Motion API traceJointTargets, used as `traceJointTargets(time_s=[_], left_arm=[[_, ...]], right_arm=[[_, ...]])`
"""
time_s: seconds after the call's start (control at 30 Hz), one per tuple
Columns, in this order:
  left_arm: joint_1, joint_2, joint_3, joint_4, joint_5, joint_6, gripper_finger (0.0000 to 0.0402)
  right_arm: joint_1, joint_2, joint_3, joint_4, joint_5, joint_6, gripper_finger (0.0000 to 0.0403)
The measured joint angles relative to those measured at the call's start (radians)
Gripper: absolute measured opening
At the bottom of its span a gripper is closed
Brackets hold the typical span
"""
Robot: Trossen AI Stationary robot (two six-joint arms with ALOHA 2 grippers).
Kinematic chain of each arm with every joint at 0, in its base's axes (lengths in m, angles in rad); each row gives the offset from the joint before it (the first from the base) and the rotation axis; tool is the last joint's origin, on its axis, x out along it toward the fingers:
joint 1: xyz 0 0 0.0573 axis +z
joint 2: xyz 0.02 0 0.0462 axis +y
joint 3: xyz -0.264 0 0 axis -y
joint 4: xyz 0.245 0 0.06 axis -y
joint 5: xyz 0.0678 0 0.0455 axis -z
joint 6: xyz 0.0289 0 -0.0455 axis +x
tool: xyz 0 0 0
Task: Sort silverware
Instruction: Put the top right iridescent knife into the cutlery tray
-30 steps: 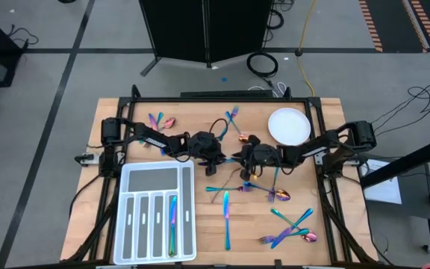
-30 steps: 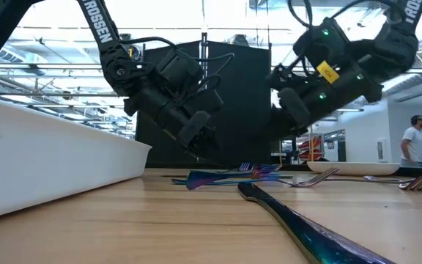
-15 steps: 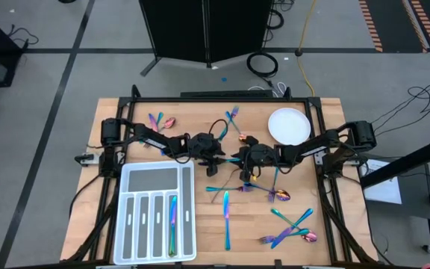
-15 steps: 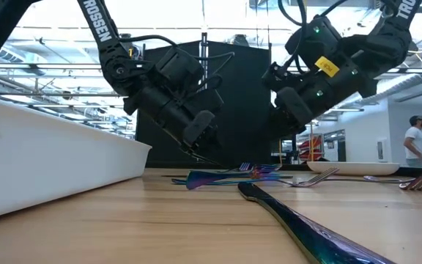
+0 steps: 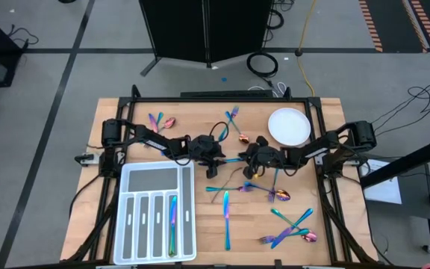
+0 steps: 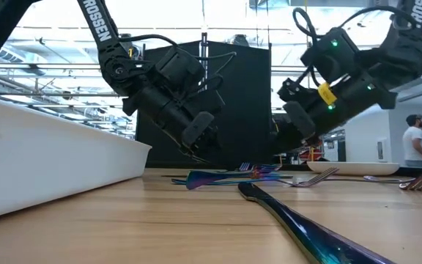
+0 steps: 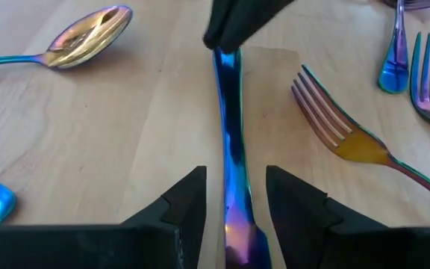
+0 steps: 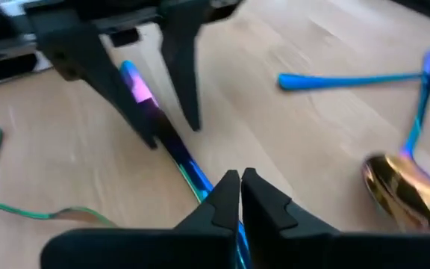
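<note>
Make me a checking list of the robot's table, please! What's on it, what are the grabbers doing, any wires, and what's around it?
Surface: wooden table.
Job's things: rainbow silverware scattered; one piece in the white tray.
Clutter: white plate.
Grippers: right gripper shut just above one end of a blue piece; left gripper open astride its other end.
Cables: coiled cable on the floor.
Surroundings: black cabinet; a person far off.

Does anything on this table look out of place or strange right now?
One knife lies between both arms: the right pincer is shut just above one end, while the left pincer stands open around the other. Otherwise, silverware is simply scattered unsorted.
</note>
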Motion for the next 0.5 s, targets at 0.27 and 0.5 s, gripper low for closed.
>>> traceJointTargets(time_s=[0.27,0.5], left_arm=[[0.004,0.000,0.000,-0.003,0.000,0.000,0.0140],[0.004,0.001,0.000,-0.026,-0.001,0.000,0.0140]], right_arm=[[0.000,0.000,-0.058,-0.002,0.056,0.091,0.0001],[0.003,0.000,-0.083,-0.001,0.056,0.130,0.0000]])
